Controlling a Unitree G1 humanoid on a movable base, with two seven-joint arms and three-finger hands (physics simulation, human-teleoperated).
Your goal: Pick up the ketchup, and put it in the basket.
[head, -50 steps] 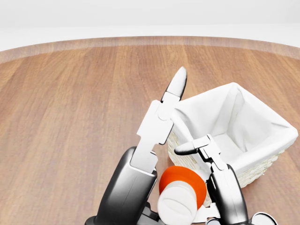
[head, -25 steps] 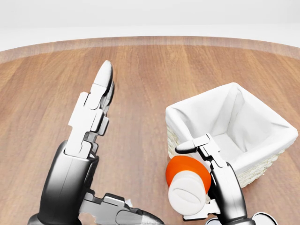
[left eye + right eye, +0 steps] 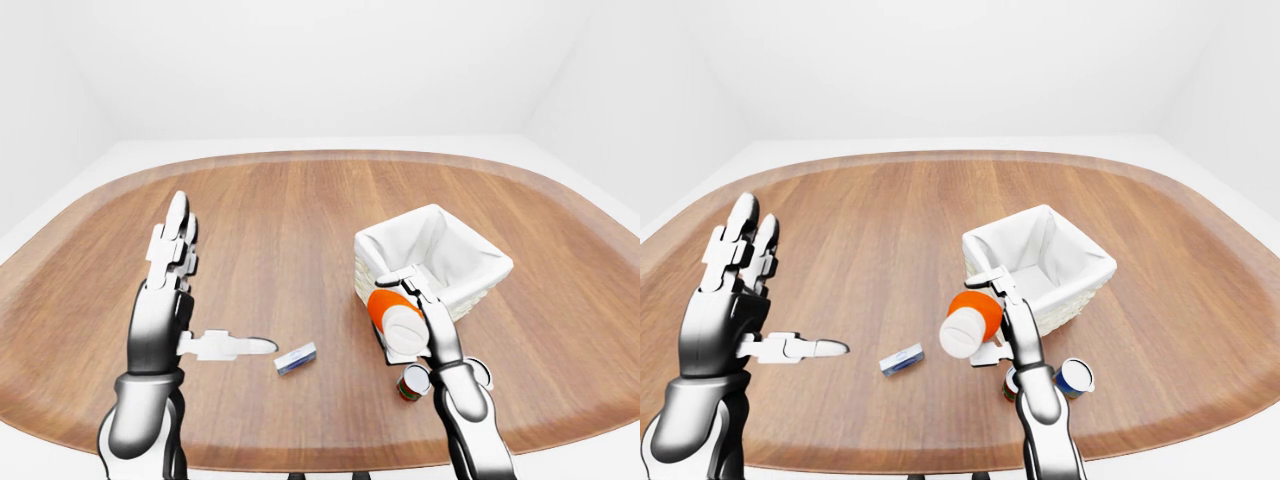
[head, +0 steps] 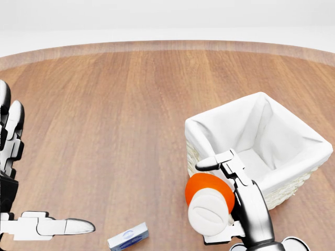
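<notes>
— Since a second ago the left hand [image 3: 170, 290] has swung out from beside the bottle to the head view's left edge, fingers spread, holding nothing. That uncovers a small blue-and-white box [image 4: 128, 236] on the table [image 3: 280, 220].

— And the ketchup [image 4: 208, 204]?

— Unmoved: lifted, cap toward the camera, just left of the basket [image 4: 261, 141], outside it. The right hand [image 3: 1002, 320] has its fingers closed round it.

— Anything unclear?

— Two cans [image 3: 1065, 378] sit partly hidden behind the right forearm; labels unreadable.
</notes>
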